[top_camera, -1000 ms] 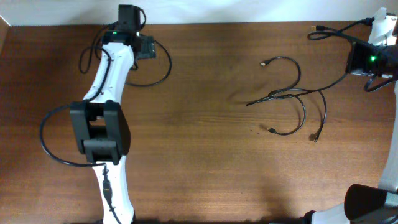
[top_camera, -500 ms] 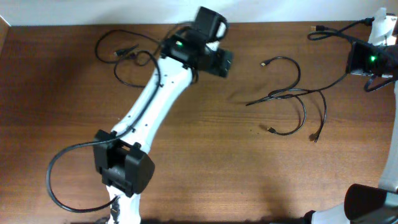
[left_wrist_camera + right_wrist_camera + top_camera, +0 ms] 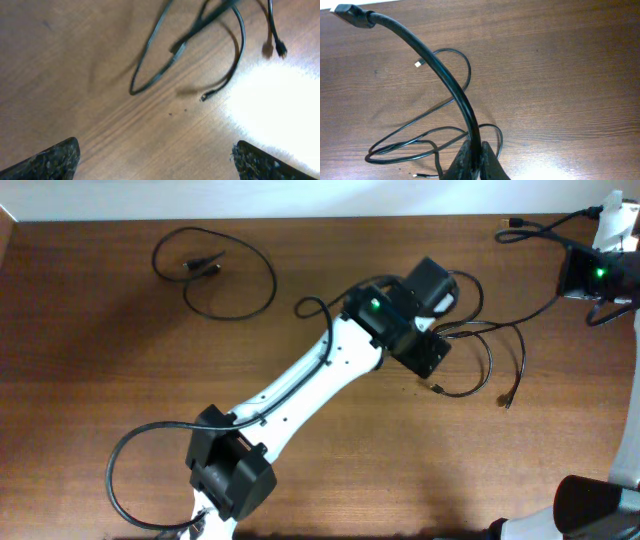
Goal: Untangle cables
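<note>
A tangle of thin black cables (image 3: 489, 360) lies right of the table's centre, its loops crossing and its small plugs lying loose. My left gripper (image 3: 428, 352) hovers over the tangle's left side, open and holding nothing. In the left wrist view its fingers (image 3: 55, 160) sit wide apart at the bottom corners, with cable loops (image 3: 150, 75) and a plug end (image 3: 205, 96) ahead. At the far right my right gripper (image 3: 590, 280) is shut on one cable (image 3: 445, 80). This cable arches up from the gripper (image 3: 475, 157) to its plug (image 3: 350, 15). Another cable (image 3: 203, 266) lies apart, looped at the far left.
The left arm (image 3: 300, 385) stretches diagonally from the near left, with its own thicker black cable (image 3: 115, 465) looping beside its base. The table's far edge (image 3: 300, 218) runs along the top. Bare wood (image 3: 520, 470) lies in front of the tangle.
My left arm has swung from the far left corner across the table to above the tangle, uncovering the looped cable it left there. The right arm has not moved.
</note>
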